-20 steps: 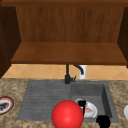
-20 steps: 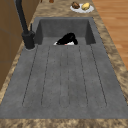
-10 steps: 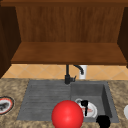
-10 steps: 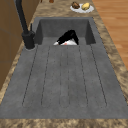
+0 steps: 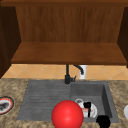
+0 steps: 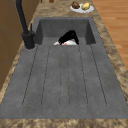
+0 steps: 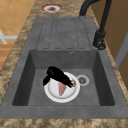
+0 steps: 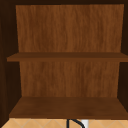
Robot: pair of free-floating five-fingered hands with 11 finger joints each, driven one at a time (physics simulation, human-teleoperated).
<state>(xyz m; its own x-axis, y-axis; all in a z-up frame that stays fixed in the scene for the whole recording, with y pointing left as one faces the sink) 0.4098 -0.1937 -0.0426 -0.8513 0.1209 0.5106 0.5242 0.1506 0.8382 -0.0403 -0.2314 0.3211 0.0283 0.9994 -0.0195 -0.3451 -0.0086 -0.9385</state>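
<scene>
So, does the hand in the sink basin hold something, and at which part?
Cannot be told: the hand lies across the white plate in the basin, its fingertips at the right rim; no grasp shows.

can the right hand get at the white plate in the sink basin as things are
Probably yes. The right hand is already down in the basin, right over the white plate, fingers reaching to the pink item on it. Nothing lies between them.

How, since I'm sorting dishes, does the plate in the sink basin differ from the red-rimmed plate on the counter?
The basin plate is plain white; the counter plate has a red rim. The basin plate carries a pinkish wedge, with a robot hand over it; the counter plate carries something dark. Both are round and lie flat.
</scene>
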